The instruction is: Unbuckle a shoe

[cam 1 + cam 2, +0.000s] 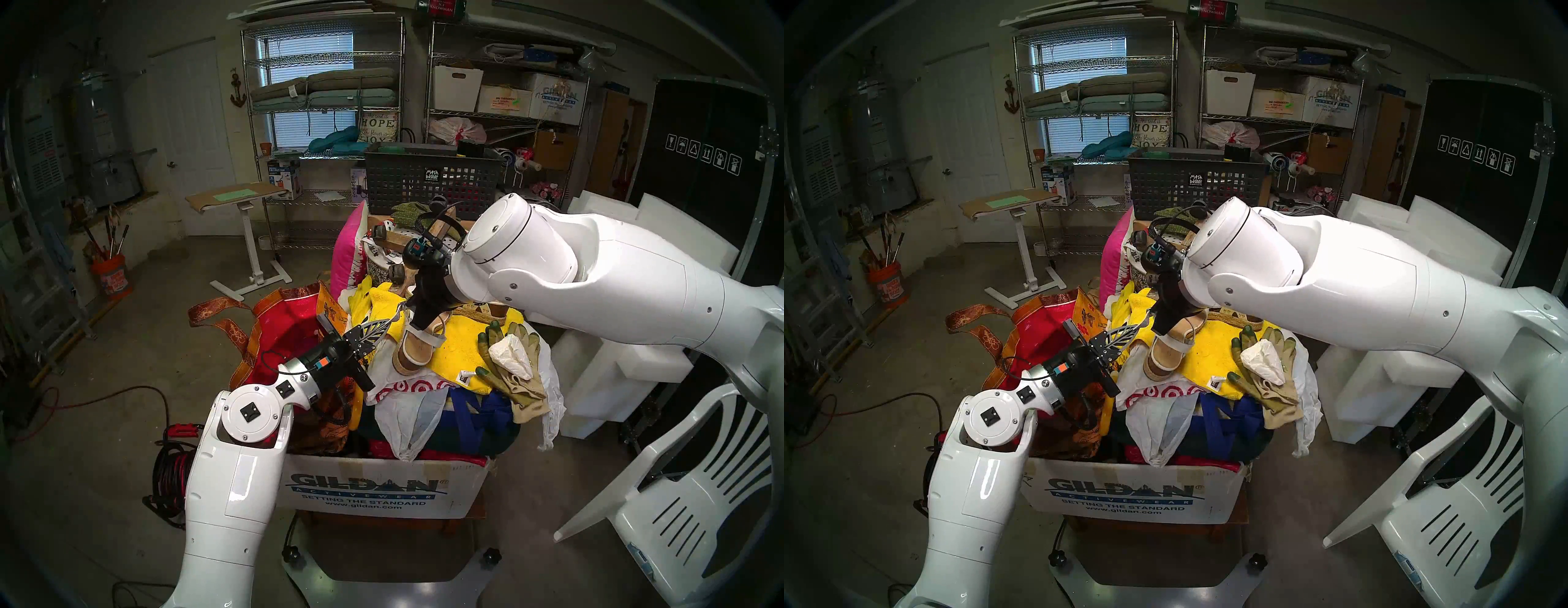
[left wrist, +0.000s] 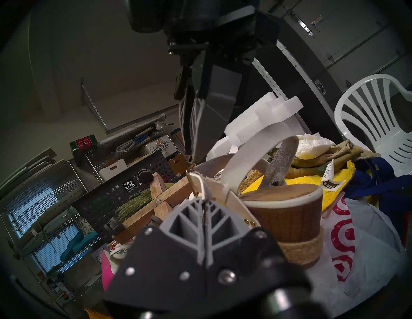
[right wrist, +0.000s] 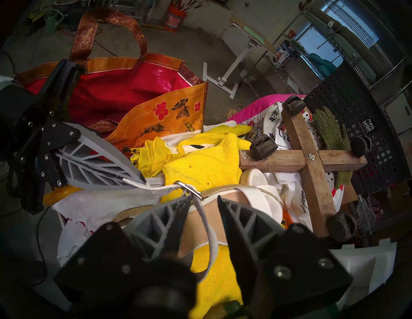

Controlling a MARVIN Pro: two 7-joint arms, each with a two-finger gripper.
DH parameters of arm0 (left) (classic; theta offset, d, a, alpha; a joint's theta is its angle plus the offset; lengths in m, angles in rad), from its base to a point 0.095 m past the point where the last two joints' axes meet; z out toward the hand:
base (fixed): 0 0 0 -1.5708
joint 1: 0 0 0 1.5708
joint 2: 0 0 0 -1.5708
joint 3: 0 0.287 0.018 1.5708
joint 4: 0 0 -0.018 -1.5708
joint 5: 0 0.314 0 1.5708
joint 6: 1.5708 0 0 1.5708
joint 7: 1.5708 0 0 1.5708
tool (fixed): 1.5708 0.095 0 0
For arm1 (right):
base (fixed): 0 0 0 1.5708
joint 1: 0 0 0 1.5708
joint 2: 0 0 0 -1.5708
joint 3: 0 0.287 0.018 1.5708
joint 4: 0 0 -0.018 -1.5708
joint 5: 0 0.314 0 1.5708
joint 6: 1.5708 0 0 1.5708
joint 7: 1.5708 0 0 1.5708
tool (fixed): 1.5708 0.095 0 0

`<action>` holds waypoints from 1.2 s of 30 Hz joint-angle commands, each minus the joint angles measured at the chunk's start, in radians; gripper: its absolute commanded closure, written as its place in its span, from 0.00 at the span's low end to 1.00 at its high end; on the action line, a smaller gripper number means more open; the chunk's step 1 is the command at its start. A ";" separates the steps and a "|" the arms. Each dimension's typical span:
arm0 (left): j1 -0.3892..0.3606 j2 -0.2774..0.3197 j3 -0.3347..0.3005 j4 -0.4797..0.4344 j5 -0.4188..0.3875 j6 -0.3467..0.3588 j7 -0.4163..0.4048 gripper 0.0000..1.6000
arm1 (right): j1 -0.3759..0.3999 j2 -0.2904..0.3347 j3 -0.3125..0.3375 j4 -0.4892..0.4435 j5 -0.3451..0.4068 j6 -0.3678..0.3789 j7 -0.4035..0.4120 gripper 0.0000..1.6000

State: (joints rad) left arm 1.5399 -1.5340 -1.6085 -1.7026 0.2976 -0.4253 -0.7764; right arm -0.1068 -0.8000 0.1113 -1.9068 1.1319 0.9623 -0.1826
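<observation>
The sandal (image 1: 418, 346) sits on a yellow towel (image 1: 462, 346) atop the pile. My left gripper (image 3: 142, 181) pinches the thin, floppy strap tip (image 3: 156, 188); my right gripper (image 3: 201, 206) stands apart astride the strap by the buckle (image 3: 189, 189). The sole is stiff, so I should steady it there.

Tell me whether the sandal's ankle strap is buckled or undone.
Buckled: the ankle strap still runs through the buckle, its tip pinched by the left gripper.
</observation>
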 commanded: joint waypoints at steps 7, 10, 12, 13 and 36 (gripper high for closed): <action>0.003 -0.001 -0.002 -0.030 -0.009 0.002 -0.004 1.00 | 0.011 -0.007 0.003 0.004 -0.014 -0.010 0.023 0.38; 0.003 -0.002 -0.002 -0.028 -0.007 0.000 -0.001 1.00 | 0.010 -0.010 0.002 0.009 -0.018 -0.012 0.028 0.39; 0.003 -0.001 -0.002 -0.029 -0.009 -0.001 -0.003 1.00 | 0.009 -0.011 0.000 0.012 -0.022 -0.016 0.033 0.39; 0.004 -0.001 -0.003 -0.030 -0.009 -0.001 -0.004 1.00 | 0.009 -0.013 0.000 0.015 -0.028 -0.017 0.034 0.37; 0.015 0.002 -0.008 -0.035 -0.016 -0.010 -0.015 1.00 | 0.045 -0.035 -0.015 0.038 -0.058 -0.002 0.098 0.43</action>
State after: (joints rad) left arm 1.5533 -1.5337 -1.6148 -1.7167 0.2921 -0.4274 -0.7876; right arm -0.1070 -0.8315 0.0888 -1.8583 1.0793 0.9525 -0.1013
